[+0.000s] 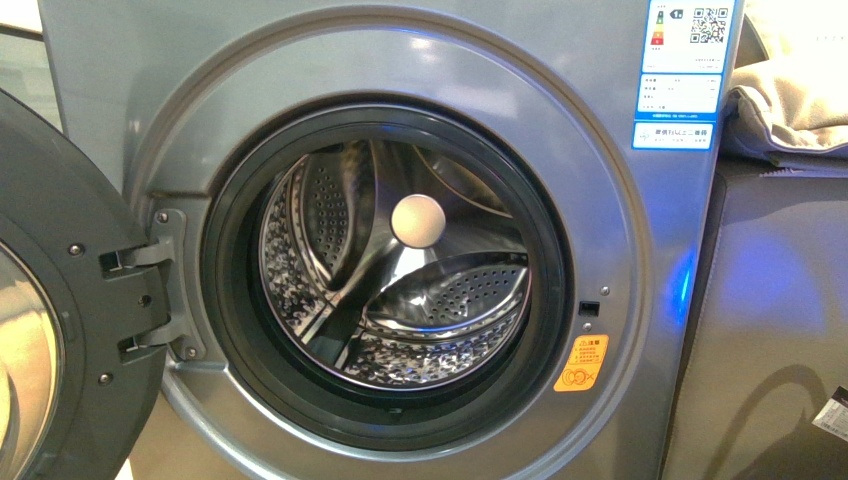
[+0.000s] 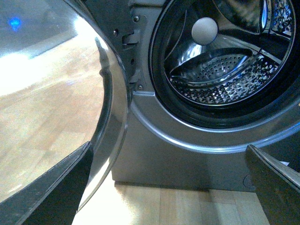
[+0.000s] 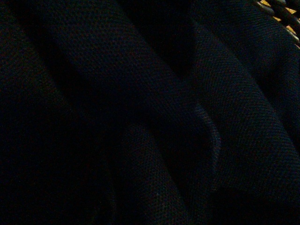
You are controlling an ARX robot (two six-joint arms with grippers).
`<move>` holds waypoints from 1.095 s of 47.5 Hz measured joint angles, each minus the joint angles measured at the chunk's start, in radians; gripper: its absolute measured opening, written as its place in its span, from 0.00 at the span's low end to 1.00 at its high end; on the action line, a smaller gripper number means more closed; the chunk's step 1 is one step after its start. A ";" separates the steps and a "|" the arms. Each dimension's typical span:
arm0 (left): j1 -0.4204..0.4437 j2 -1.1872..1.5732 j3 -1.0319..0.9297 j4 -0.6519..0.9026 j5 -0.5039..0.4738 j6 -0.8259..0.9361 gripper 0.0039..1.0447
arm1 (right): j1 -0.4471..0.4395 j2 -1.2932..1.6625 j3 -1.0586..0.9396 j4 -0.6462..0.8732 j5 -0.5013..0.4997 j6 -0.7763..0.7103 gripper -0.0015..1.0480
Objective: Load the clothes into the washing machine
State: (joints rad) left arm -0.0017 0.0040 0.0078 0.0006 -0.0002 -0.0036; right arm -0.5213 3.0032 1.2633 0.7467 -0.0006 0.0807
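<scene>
The silver-grey washing machine [image 1: 600, 140] fills the front view, its dark grey door [image 1: 70, 300] swung open to the left. Its perforated steel drum [image 1: 400, 280] holds no fabric that I can see. In the left wrist view my left gripper [image 2: 164, 197] is open and empty, low in front of the washing machine [image 2: 178, 159] and beside the door's glass bowl [image 2: 56, 93]. The right wrist view is very dim and filled by folds of dark navy clothes [image 3: 154, 108]. My right gripper's fingers do not show there. Neither arm appears in the front view.
Beige padded fabric [image 1: 790, 100] lies on a grey unit [image 1: 770, 300] right of the washer. A pale round disc [image 1: 417, 220] sits at the drum's back. Wooden floor [image 2: 187, 206] runs under the machine. A woven rim [image 3: 283, 14] edges the dark fabric.
</scene>
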 joint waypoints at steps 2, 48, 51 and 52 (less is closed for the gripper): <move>0.000 0.000 0.000 0.000 0.000 0.000 0.94 | 0.000 -0.001 -0.005 0.006 -0.001 0.006 0.73; 0.000 0.000 0.000 0.000 0.000 0.000 0.94 | 0.008 -0.875 -0.725 0.342 -0.251 0.113 0.10; 0.000 0.000 0.000 0.000 0.000 0.000 0.94 | 0.023 -0.984 -0.766 0.327 -0.269 0.113 0.10; 0.000 0.000 0.000 0.000 0.000 0.000 0.94 | 0.027 -1.013 -0.776 0.321 -0.273 0.113 0.10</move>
State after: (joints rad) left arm -0.0017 0.0040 0.0078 0.0006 0.0002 -0.0036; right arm -0.4938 1.9900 0.4877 1.0676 -0.2737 0.1932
